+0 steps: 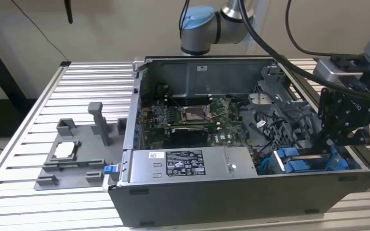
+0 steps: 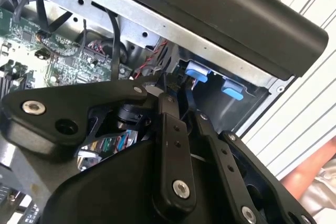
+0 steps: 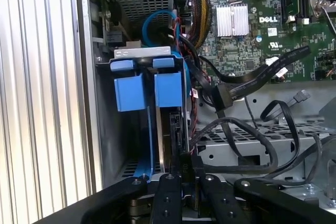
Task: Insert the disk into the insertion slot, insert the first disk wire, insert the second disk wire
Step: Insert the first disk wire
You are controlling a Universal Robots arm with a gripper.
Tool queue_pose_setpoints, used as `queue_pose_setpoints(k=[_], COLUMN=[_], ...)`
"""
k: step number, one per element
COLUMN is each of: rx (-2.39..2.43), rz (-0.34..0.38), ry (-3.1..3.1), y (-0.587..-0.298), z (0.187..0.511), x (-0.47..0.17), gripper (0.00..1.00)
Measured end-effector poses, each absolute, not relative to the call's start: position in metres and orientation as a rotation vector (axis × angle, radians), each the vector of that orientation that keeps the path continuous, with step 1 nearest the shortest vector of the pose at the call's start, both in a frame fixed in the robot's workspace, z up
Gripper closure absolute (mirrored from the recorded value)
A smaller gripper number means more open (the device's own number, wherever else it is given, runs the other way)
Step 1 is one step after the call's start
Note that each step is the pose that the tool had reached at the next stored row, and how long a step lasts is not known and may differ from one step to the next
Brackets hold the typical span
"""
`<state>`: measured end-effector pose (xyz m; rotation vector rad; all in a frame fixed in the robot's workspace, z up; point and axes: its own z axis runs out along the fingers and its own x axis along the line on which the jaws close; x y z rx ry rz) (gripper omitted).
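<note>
While it stood on edge in the insertion slot (image 3: 111, 145), in a corner of the black case (image 1: 236, 197), the disk (image 3: 171, 129) looked thin and silver-dark, held in bright blue plastic. I counted one disk, one slot and two blue tabs (image 3: 168, 88). The arm (image 1: 349, 103) reached down, and the gripper (image 3: 188, 162) pinched the disk's near end.

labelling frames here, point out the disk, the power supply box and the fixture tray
disk (image 3: 168, 92): first wrist view, on its blue frame
power supply box (image 1: 183, 166): exterior view, on its label
fixture tray (image 1: 69, 169): exterior view, on its bare base
</note>
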<state>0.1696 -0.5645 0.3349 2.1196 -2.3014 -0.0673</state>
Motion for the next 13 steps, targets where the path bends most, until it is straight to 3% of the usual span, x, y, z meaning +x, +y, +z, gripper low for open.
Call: queue_pose_setpoints(k=[13], rx=[2.141], rz=[-0.062], ry=[-2.277], y=[-0.5647], z=[0.3306], x=[0.1692], gripper=[0.81])
